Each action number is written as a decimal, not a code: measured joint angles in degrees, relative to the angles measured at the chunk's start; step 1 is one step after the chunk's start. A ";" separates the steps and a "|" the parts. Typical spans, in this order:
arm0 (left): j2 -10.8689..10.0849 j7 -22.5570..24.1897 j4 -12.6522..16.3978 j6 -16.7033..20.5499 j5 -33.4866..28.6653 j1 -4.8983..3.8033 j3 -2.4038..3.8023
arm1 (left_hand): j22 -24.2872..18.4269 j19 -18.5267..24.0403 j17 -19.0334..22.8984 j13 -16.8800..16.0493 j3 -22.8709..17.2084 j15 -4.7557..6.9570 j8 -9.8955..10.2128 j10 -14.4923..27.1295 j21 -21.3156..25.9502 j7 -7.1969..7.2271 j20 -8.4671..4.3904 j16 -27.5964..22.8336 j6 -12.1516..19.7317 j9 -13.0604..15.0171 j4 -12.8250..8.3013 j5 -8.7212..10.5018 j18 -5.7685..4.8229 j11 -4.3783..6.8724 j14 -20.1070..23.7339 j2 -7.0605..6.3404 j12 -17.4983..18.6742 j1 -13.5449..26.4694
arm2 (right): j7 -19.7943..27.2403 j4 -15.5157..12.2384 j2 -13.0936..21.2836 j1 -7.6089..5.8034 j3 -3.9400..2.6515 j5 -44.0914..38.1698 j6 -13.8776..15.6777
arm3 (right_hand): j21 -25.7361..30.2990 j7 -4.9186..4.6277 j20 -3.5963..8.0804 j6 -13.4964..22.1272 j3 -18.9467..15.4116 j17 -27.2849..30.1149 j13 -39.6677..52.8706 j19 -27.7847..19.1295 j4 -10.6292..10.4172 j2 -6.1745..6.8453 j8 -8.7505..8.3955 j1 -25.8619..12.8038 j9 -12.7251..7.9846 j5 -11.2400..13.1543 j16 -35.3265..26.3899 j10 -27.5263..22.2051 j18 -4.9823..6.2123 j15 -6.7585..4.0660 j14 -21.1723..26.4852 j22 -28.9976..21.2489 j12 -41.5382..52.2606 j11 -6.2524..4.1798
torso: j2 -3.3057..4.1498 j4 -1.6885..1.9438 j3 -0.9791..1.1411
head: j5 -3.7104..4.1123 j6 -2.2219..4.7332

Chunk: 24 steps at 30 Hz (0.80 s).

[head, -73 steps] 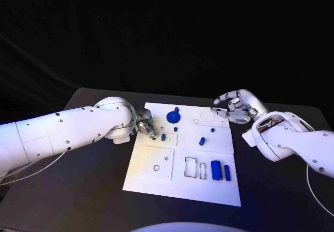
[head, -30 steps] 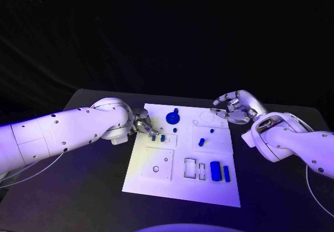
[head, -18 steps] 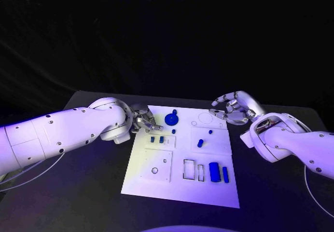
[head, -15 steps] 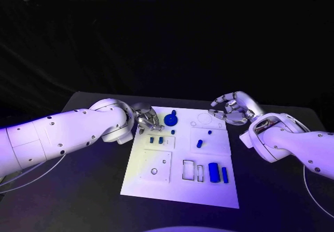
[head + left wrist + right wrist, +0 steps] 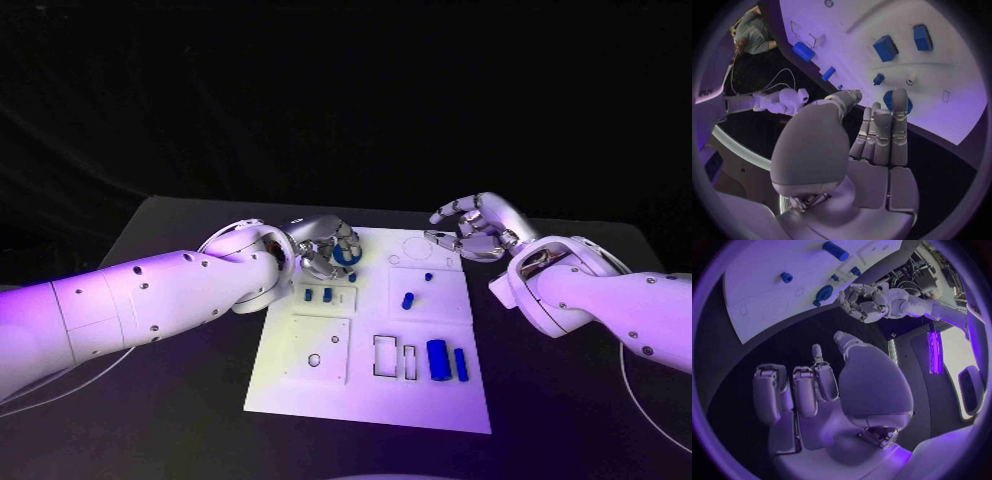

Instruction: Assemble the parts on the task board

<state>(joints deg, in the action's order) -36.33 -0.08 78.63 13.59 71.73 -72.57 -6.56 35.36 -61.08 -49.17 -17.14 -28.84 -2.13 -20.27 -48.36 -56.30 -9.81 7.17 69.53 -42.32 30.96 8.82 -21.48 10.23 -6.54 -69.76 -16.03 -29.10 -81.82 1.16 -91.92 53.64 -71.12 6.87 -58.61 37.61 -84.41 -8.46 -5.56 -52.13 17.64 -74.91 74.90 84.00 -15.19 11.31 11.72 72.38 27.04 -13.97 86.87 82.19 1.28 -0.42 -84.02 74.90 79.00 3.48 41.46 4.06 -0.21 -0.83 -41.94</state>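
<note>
Reaching for the round blue part

The left hand (image 5: 329, 246) hovers, fingers apart and seemingly empty, over the round blue part (image 5: 897, 100) on the task board (image 5: 325, 385); next, close on it.

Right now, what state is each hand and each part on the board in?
left hand: fingers apart, holding nothing, over the round blue part
right hand: fingers curled, holding nothing, off the board's far right corner
round blue part: on the board, not gripped
two small blue blocks: side by side on the board
two long blue pieces: lying side by side
task board: flat on the table
</note>
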 measured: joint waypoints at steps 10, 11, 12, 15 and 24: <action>2.49 1.28 -2.78 -0.39 10.52 0.92 -0.17 | 16.19 -10.14 -8.68 3.95 1.33 0.13 1.65 -0.10 -11.95 0.72 0.09 8.02 -2.56 -3.68 -1.32 1.33 -1.85 0.10 -8.12 0.00 2.52 0.00 | 0.10 -0.09 -0.01 0.03 0.00 0.07 0.00 | 0.00 0.00 0.00 0.00 0.00 0.00 0.00 0.00 0.00 0.00 0.00 0.00 0.00 -0.16 0.00 0.00 0.00 0.00 0.00 0.05 0.00 0.00 | 0.23 -0.10 -0.02 | 0.19 -0.03; 2.66 1.16 -2.95 -0.66 11.41 0.96 -0.18 | 16.71 -10.39 -8.90 4.07 1.33 0.28 1.65 -0.10 -12.33 0.85 0.00 8.02 -2.69 -3.83 -1.32 1.33 -1.85 0.09 -8.26 0.00 2.52 0.00 | 0.11 -0.09 -0.01 0.04 0.00 0.07 0.00 | 0.00 0.00 0.00 0.00 0.00 0.00 0.00 0.00 0.00 0.00 0.00 0.00 0.00 -0.34 0.00 0.00 0.00 0.00 0.00 0.05 0.00 0.00 | 0.24 -0.10 -0.02 | 0.20 -0.05; 2.77 1.04 -3.07 -0.90 12.02 0.98 -0.19 | 17.19 -10.50 -9.14 4.22 1.33 0.20 1.65 -0.09 -12.65 0.97 0.02 8.29 -2.87 -3.94 -1.31 1.38 -1.85 0.09 -8.46 0.00 2.57 0.00 | 0.11 -0.10 -0.02 0.04 0.00 0.08 0.00 | 0.00 0.00 0.00 0.00 0.00 0.00 0.00 0.00 0.00 0.00 0.00 0.00 0.00 -0.35 0.00 0.00 0.00 0.00 0.00 0.04 0.00 0.00 | 0.24 -0.11 -0.03 | 0.22 -0.09; 3.12 0.48 -3.44 -1.86 13.70 1.02 -0.19 | 18.29 -11.21 -9.52 4.66 1.60 0.45 1.65 -0.09 -13.28 1.02 0.01 8.58 -3.27 -4.25 -1.10 1.63 -1.85 0.09 -9.11 0.00 2.89 0.00 | 0.12 -0.11 -0.02 0.04 0.00 0.08 0.00 | 0.00 0.00 0.00 0.00 0.00 0.00 0.00 0.00 0.00 0.00 0.00 0.00 0.00 -0.35 0.00 0.00 0.00 0.00 0.00 0.04 0.00 0.00 | 0.25 -0.14 -0.04 | 0.24 -0.13; 4.13 -1.38 -4.18 -4.61 16.42 1.05 -0.20 | 21.05 -13.09 -9.85 5.74 1.73 0.78 1.87 -1.64 -15.38 1.22 -0.16 9.19 -5.12 -5.15 -1.23 1.66 -2.73 0.60 -10.41 0.00 3.15 0.00 | 0.14 -0.11 -0.09 0.04 0.00 0.09 0.00 | 0.00 0.00 0.00 0.00 0.00 0.01 0.00 0.00 0.00 0.00 0.00 0.00 0.00 -0.35 0.00 0.00 0.00 0.00 0.00 0.03 0.00 0.00 | 0.23 -0.14 -0.02 | 0.30 -0.35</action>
<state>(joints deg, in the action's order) -32.21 -1.45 74.44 8.98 88.15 -71.52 -6.76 56.41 -74.17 -59.02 -11.40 -27.11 -1.34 -18.41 -50.00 -71.68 -8.60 7.02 78.73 -47.44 25.81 7.59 -19.82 7.50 -5.95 -80.17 -16.03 -25.94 -81.82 1.30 -92.04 53.56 -71.08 6.87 -58.52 37.61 -84.41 -8.46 -5.56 -52.13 17.64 -74.91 74.90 83.99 -15.19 11.31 11.72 72.38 27.04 -14.32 86.87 82.19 1.28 -0.42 -84.02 74.94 79.00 3.48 41.69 3.92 -0.24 -0.53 -42.29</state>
